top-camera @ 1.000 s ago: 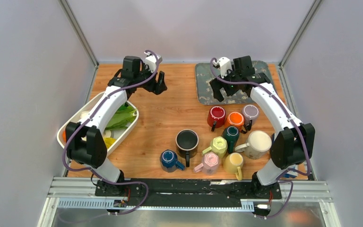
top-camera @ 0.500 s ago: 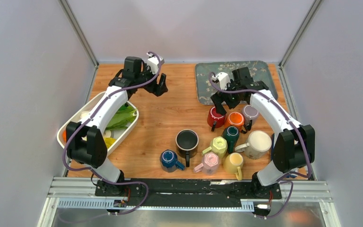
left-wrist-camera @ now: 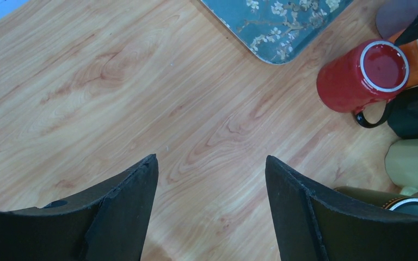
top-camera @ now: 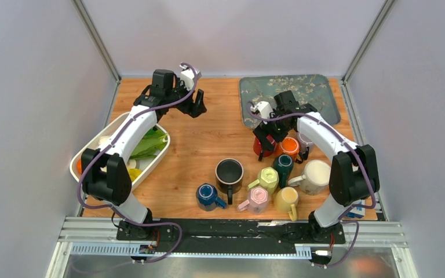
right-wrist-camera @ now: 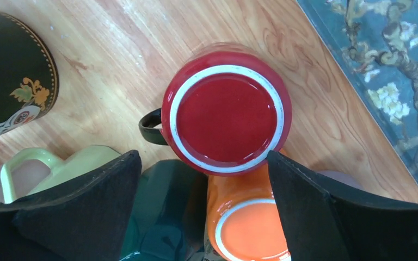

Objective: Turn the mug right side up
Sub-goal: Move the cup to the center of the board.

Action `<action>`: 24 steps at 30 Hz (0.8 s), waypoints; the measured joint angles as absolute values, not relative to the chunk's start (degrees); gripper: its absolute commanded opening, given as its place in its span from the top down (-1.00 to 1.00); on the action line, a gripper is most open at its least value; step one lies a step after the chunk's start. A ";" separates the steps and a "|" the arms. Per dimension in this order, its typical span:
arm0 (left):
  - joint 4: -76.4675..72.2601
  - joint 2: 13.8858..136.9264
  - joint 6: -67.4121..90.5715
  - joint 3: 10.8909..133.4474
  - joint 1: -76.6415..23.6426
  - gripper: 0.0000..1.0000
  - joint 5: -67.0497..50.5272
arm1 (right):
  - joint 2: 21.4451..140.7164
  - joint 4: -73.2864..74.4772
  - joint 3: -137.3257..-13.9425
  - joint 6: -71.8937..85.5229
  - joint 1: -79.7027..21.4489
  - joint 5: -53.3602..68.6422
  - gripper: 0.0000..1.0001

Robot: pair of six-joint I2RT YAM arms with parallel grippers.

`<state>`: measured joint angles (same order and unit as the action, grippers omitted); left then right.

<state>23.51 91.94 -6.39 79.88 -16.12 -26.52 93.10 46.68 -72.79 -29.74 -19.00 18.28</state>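
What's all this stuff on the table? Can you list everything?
red mug: one, red, base up, below the right end effector
other mugs: nine, orange, lilac, dark green, cream, lime, yellow, pink, blue, black, clustered near the red one
mat: one, blue-grey floral, far right
tray: one, white, left edge, holding green leaves
table: one, wooden
left end effector: one, black, open, over bare wood
right end effector: one, black, open, over the red mug
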 measured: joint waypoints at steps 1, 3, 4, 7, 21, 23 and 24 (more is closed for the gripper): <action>23.16 91.94 -6.15 79.75 -16.12 -0.58 -26.61 | 93.80 46.57 -72.99 -30.28 -19.53 17.34 -0.77; 22.15 91.79 -5.85 78.94 -16.12 -0.58 -26.61 | 95.18 46.74 -74.41 -30.41 -20.29 17.08 -0.66; 21.67 91.61 -5.69 78.19 -16.12 -0.58 -26.52 | 96.01 46.94 -75.37 -30.59 -20.73 16.67 -0.61; 20.49 90.59 -5.65 75.46 -16.12 -0.58 -25.85 | 99.09 46.89 -78.67 -31.57 -22.55 15.97 -0.51; 19.42 83.66 -5.50 69.65 -16.12 -0.59 -22.22 | 115.35 45.52 -97.56 -35.88 -33.87 13.30 -1.00; 19.35 82.76 -5.67 68.66 -16.12 -0.59 -22.06 | 114.85 45.47 -97.34 -35.68 -33.65 12.51 -1.00; 19.31 82.50 -5.72 68.23 -16.12 -0.59 -21.96 | 114.37 45.21 -96.82 -35.46 -33.52 12.14 -1.00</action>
<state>19.31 82.50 -5.72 68.23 -16.12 -21.96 114.37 45.21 -96.82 -35.46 -33.52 12.14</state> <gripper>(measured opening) 0.794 0.998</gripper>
